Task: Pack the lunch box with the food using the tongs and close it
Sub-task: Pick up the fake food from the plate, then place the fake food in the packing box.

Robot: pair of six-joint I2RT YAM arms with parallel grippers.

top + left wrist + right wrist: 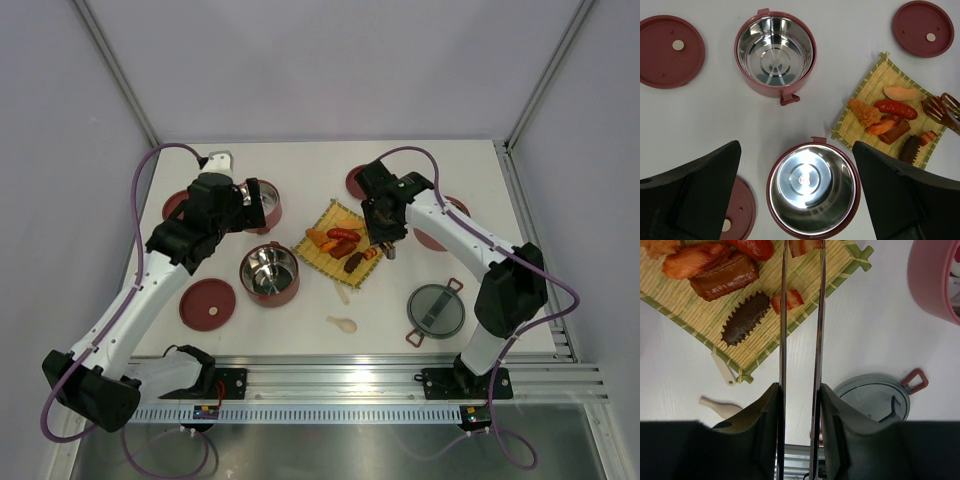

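Currently, the right end effector (800, 407) is clamped on the tongs (783, 315). One finger presses against the outside of each silver arm, so the two arms run close together and nearly parallel. The arms reach out over the yellow woven mat (840, 265), and their tips pass beyond the top edge of the right wrist view. In the left wrist view the tips sit over the end of the mat nearest the right arm, beside a dark-red piece. Whether they pinch that piece cannot be determined.

The food (896, 109) lies on the mat: a red sausage, a crumbed brown piece, orange pieces, a brown block, a dark serrated piece (745, 319) and a striped red-and-white piece (786, 301) next to one tong arm.

The left end effector (796, 150) is spread wide and holds nothing. It hangs above one of the lunch box tiers (812, 190), whose steel inside is bare. The second tier (774, 52) stands apart from it and also holds no food.

The red disc lids (207, 303) lie flat on the tabletop (380, 335) around the tiers. The grey top lid (436, 310) rests beside the right arm, well apart from both tiers. A cream spoon (342, 323) lies between the mat and the near edge.
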